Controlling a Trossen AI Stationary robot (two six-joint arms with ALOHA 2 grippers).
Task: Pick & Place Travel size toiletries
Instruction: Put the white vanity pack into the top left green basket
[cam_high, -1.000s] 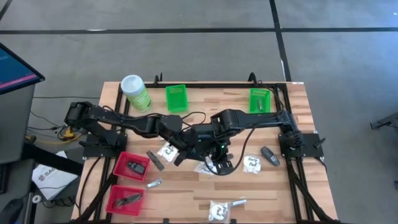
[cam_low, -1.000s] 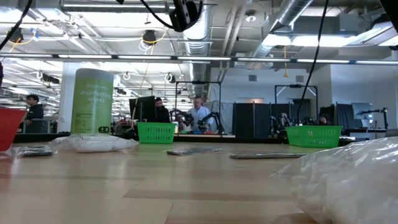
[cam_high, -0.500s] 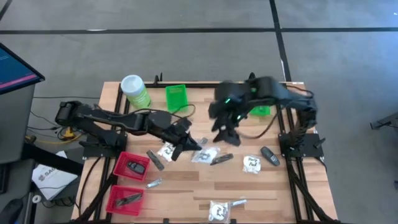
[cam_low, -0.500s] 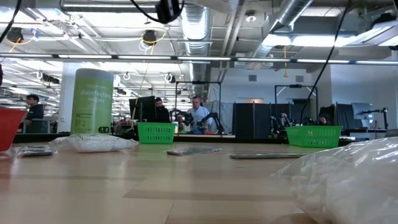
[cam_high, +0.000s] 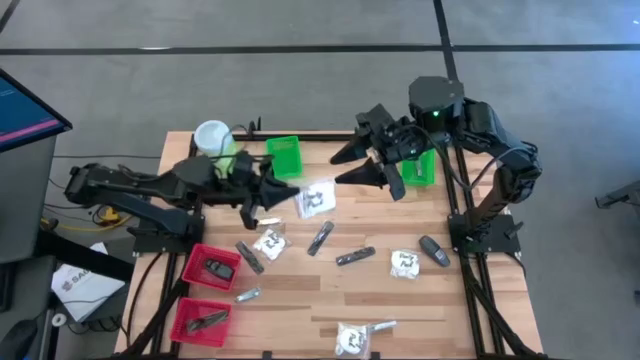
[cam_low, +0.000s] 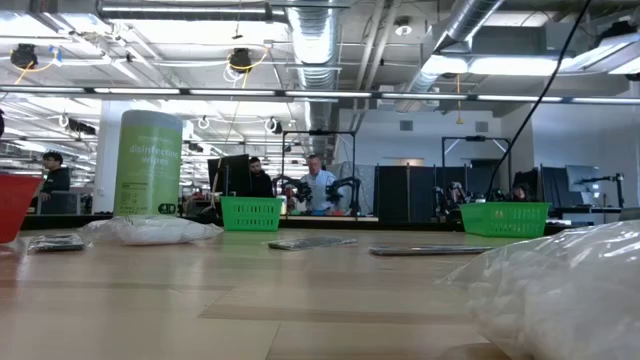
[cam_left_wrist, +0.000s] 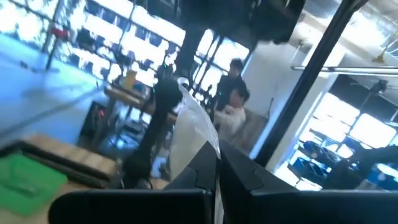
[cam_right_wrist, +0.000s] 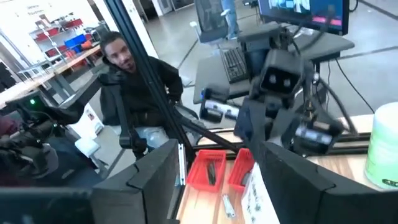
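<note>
Wooden tabletop (cam_high: 300, 300) strewn with toiletries (cam_high: 328, 238); people sit beyond. Left gripper (cam_high: 285, 197) hangs mid-air, pinching a white packet (cam_high: 318, 199). Right gripper (cam_high: 352, 166), fingers spread, hovers near the green basket (cam_high: 418, 163).

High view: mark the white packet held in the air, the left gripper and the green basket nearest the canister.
white packet (cam_high: 318, 199), high view, on its printed face.
left gripper (cam_high: 281, 196), high view, between its fingertips, shut on the packet's edge.
green basket (cam_high: 284, 157), high view, on its bare floor.
</note>
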